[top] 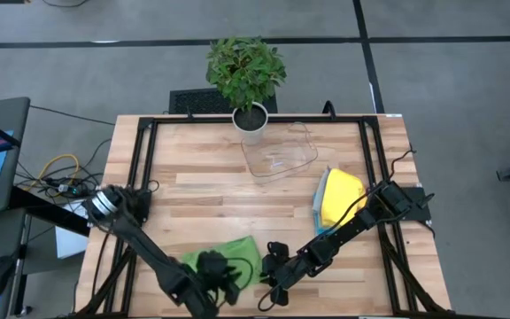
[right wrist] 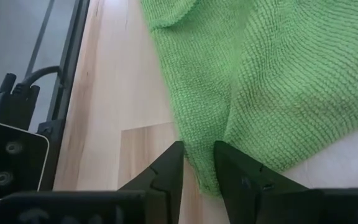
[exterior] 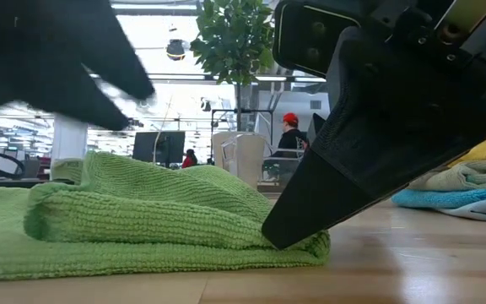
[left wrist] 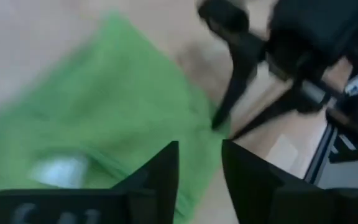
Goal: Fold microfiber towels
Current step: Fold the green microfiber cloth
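While the green towel (top: 228, 252) lies doubled over at the table's (top: 202, 190) near edge, folding is partly done: one fold shows in the low view, loose and uneven. Right of this towel and farther back, finished towels (top: 339, 199) sit stacked, yellow on top, blue lowest. The tray (top: 280, 151) stands nearer the plant. The right gripper (right wrist: 197, 163) pins the green towel's edge, its narrowly parted fingers pressing on the cloth. The left gripper (left wrist: 199, 163) hovers over the towel, fingers slightly apart, holding nothing. The cloth is thick, ribbed, soft. Remaining, by judgement: another fold, then stacking
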You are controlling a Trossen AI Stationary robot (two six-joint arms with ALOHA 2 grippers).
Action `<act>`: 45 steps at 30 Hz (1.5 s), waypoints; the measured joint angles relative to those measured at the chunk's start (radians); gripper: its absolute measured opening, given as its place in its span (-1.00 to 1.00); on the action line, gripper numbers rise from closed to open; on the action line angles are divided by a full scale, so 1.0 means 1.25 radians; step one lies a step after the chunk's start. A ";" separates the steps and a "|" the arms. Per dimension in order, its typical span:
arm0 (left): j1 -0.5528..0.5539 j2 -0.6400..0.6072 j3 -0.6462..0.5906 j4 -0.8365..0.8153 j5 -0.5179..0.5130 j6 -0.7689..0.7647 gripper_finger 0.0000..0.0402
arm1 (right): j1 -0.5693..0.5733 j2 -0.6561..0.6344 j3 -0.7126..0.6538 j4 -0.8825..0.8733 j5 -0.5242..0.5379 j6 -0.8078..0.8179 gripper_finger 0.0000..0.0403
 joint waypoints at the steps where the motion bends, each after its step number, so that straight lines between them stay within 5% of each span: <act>1: 0.000 0.025 0.000 0.040 0.009 0.000 -0.48 | 0.000 0.000 0.000 0.000 -0.001 0.000 -0.42; 13: 0.019 0.185 0.105 0.062 0.199 -0.055 -0.97 | -0.002 0.000 0.000 0.009 -0.027 0.003 -0.42; 20: 0.007 0.180 0.167 -0.116 0.253 -0.054 -0.98 | -0.005 -0.067 -0.001 -0.025 -0.047 -0.032 -0.42; 25: 0.010 0.181 0.169 -0.109 0.224 -0.032 -0.98 | -0.010 -0.096 0.001 0.064 0.028 -0.156 -0.42; 37: 0.017 0.182 0.168 -0.108 0.227 -0.011 -0.98 | -0.125 0.056 0.011 0.135 -0.001 -0.135 -0.60; 45: 0.024 0.166 0.167 -0.110 0.248 -0.044 -0.98 | -0.154 0.045 0.001 0.115 -0.042 -0.131 -0.73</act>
